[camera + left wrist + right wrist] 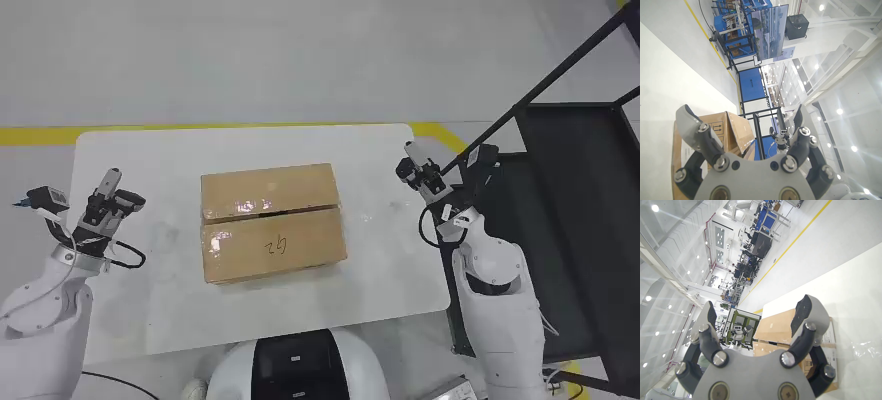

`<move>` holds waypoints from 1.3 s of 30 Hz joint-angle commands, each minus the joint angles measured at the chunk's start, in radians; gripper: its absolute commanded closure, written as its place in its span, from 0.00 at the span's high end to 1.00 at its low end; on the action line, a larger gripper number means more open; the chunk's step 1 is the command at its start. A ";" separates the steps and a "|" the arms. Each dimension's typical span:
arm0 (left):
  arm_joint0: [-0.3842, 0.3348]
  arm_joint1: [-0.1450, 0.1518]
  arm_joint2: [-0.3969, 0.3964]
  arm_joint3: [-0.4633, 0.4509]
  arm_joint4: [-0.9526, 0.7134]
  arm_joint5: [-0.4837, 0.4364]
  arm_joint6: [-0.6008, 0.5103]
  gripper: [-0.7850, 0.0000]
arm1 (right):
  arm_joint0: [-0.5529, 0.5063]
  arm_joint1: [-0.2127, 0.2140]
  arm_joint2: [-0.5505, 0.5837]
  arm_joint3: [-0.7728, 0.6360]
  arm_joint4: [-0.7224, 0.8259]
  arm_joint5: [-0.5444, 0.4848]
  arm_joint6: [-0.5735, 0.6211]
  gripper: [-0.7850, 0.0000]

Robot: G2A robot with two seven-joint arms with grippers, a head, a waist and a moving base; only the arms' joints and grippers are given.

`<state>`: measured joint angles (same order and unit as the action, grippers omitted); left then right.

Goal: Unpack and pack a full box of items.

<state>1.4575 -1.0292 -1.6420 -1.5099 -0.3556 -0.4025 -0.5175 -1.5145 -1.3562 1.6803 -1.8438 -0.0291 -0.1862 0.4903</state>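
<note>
left gripper (120,190), right gripper (418,160) gape, flanking box (270,225).

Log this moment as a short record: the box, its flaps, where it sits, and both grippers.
box: cardboard box, mid-table
flaps: folded shut, narrow dark gap along the centre seam
support: white table
left gripper: open, empty, to the left of the box, apart from it
right gripper: open, empty, near the table's right edge, apart from the box
unpacking: not yet begun
</note>
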 commanded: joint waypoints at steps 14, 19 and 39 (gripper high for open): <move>0.000 0.000 0.000 0.000 0.000 0.000 0.000 1.00 | 0.000 0.000 0.000 0.000 0.000 0.000 0.000 1.00; 0.000 0.000 0.000 0.000 0.000 0.000 0.000 1.00 | 0.005 0.001 -0.012 0.008 -0.009 0.010 0.007 1.00; 0.000 0.000 0.000 0.000 0.000 0.000 0.000 1.00 | 0.193 0.039 -0.089 0.177 -0.246 0.088 0.232 1.00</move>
<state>1.4575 -1.0292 -1.6420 -1.5099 -0.3556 -0.4025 -0.5175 -1.3215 -1.3166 1.5910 -1.6659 -0.2757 -0.0983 0.7231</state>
